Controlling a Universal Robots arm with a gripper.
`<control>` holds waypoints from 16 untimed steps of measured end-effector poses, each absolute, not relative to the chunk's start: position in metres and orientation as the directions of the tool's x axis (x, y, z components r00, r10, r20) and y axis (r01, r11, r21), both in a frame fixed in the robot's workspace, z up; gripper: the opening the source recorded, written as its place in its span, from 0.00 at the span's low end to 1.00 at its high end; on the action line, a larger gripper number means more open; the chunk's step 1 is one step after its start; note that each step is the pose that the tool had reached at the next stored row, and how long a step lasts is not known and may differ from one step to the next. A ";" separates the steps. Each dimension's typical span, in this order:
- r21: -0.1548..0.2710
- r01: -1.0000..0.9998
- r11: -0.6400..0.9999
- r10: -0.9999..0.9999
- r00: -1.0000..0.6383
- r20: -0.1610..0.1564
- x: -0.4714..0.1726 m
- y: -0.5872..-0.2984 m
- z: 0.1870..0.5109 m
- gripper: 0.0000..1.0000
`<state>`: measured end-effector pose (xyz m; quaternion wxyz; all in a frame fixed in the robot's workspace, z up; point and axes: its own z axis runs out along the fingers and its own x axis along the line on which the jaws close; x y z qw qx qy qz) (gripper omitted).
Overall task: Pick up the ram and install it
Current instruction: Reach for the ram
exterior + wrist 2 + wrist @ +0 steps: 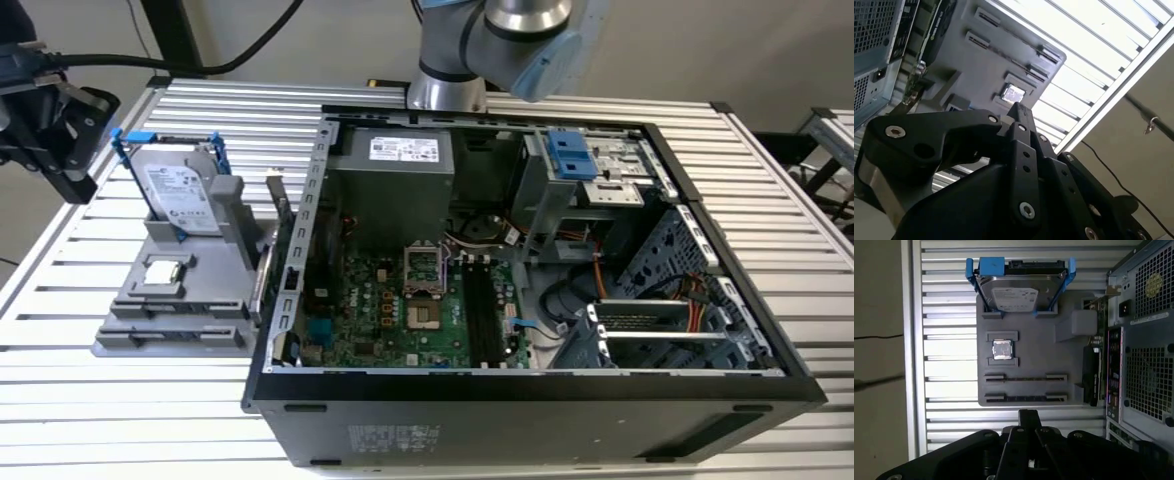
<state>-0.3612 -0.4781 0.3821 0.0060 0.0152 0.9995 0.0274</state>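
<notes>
Looking first at the claw (pixel 1027 414): closed tip against tip in both wrist views, with nothing held between the black fingers (pixel 1021 115). Seeing the same claw (pixel 67 170) at the upper left of the exterior view, over the ribbed aluminium table (pixel 120 420), beyond the outer edge of the grey holder (pixel 214 260) and well apart from the ram.

Finding the ram (pixel 1092 374) in the first wrist view as a dark, very thin stick, standing on its long edge along that side of the holder which lies away from the hard drive. Standing well away there from the perforated metal rear wall, and free from above.

Noting also on the holder, matte grey and blocky, a silver hard drive (pixel 1021 287) upright between blue rails, a small square shiny processor chip (pixel 1002 350) flat in a square recess, and two long narrow grooves (pixel 1026 378) near it. Having open slats around the holder on the sides away from the case, up to the table's straight rail (pixel 908 340).

Turning to the middle and the exterior view's right, and meeting the case with its open side up: black rim all around, green motherboard (pixel 387 310) with long black slots (pixel 483 310) at the centre, grey power supply box (pixel 394 190) behind, metal drive cage (pixel 667 330) and cables crowding the lower right.
</notes>
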 end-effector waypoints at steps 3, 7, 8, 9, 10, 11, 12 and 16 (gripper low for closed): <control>0.055 0.030 0.998 0.031 -0.999 -0.010 -0.361 -0.478 0.382 0.00; 0.055 0.030 0.998 0.031 -0.999 -0.010 -0.361 -0.478 0.382 0.00; 0.055 0.030 0.998 0.031 -0.999 -0.008 -0.361 -0.478 0.382 0.00; 0.055 0.030 0.998 0.031 -1.000 -0.007 -0.361 -0.478 0.382 0.00; 0.055 0.030 0.998 0.031 -1.000 -0.007 -0.361 -0.478 0.382 0.00; 0.055 0.030 0.998 0.031 -1.000 -0.007 -0.361 -0.478 0.382 0.00; 0.055 0.030 0.998 0.031 -1.000 -0.007 -0.361 -0.478 0.382 0.00; 0.055 0.030 0.998 0.031 -1.000 -0.007 -0.361 -0.478 0.382 0.00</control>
